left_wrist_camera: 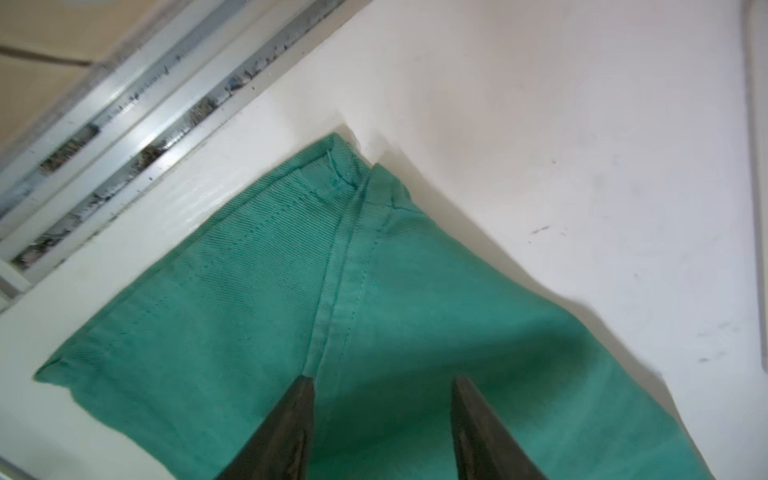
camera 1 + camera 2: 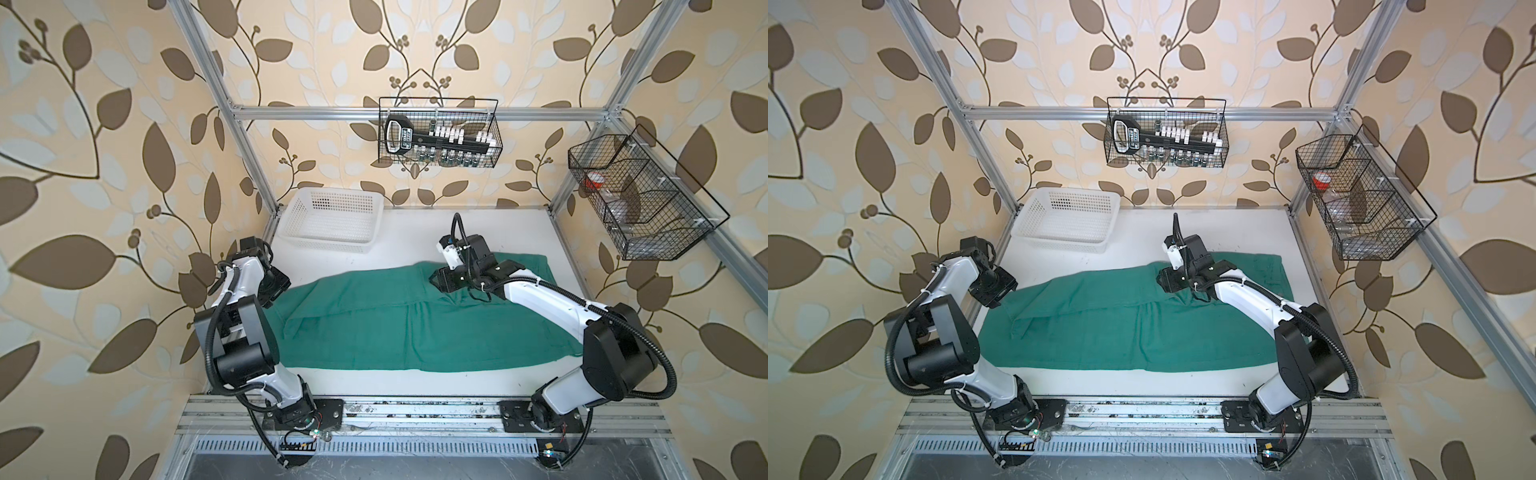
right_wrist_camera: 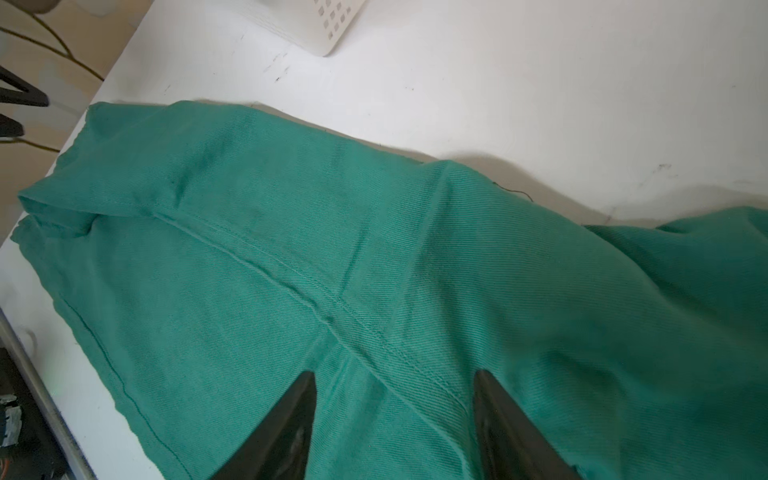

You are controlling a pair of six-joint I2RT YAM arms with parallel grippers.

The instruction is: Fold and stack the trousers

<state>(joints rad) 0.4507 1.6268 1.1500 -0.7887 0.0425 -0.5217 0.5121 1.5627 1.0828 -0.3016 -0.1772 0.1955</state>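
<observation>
Beneath left tool (image 1: 380,380) and right tool (image 3: 395,374), trousers (image 2: 395,328) lie on table (image 2: 415,249); both tools spread

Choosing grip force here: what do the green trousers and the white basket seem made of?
The trousers look like woven twill cloth, probably cotton, matte: fine diagonal ribs and stitched seams show. The basket looks like moulded white plastic, smooth and faintly shiny, its walls pierced with rows of small holes.
</observation>
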